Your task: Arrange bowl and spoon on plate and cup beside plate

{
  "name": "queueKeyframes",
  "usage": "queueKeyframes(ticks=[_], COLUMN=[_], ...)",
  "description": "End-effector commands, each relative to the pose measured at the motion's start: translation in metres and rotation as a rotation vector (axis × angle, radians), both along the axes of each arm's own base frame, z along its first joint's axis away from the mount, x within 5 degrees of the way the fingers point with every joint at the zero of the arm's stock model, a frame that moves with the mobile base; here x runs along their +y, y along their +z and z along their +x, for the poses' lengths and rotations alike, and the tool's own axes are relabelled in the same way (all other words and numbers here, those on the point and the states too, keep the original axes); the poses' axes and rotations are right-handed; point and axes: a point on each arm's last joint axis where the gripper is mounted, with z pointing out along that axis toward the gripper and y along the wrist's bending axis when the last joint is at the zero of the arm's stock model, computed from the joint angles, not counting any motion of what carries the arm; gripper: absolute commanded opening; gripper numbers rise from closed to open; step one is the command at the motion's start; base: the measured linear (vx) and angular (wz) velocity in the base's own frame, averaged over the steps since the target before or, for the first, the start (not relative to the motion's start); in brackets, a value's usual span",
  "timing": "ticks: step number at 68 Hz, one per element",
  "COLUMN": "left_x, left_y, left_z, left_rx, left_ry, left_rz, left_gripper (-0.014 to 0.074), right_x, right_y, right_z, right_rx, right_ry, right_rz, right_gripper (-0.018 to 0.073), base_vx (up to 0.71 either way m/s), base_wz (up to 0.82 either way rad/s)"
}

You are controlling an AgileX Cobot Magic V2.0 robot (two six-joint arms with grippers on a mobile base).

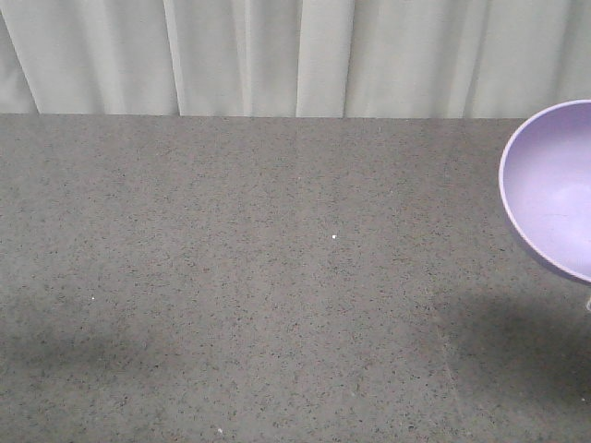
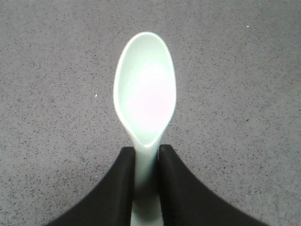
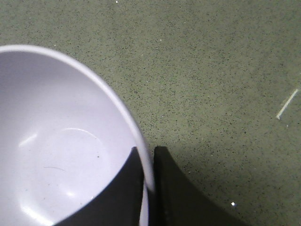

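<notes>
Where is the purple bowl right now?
The bowl is at the right edge of the front view, above the grey table, its rim pinched in the right gripper.

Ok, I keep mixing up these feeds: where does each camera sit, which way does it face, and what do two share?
Exterior front: raised, facing down across the speckled grey tabletop to pale curtains; no robot parts.
Left wrist: on that arm, looking down past the left gripper, shut on a pale mint-green plastic spoon.
Right wrist: on that arm, looking down past the right gripper, shut on the rim of a round lilac plastic bowl.
Shared: the bowl shows in exterior front and right wrist.
</notes>
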Motion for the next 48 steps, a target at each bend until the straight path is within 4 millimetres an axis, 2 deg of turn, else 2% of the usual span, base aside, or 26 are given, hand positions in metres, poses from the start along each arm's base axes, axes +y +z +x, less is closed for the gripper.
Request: queueKeyframes(ticks=[1,48], left_x=[-0.0007,-0.0007], left_y=[0.0146,0.0146], left_z=[-0.004,-0.004], left_rx=[-0.093,-0.093], left_ry=[-0.009,-0.009], left_rz=[-0.028,-0.028], left_gripper=[-0.0006,-0.0006], right_x=[-0.0006,-0.0004], right_y=[0.0137,0.0137], right_z=[0.0001,0.0001], right_rx=[-0.097,-0.097], right_ry=[-0.003,-0.002], right_rz=[-0.002,0.0], right_gripper=[-0.0006,-0.0006], base_vx=[0.0,0.0], base_wz=[0.0,0.0])
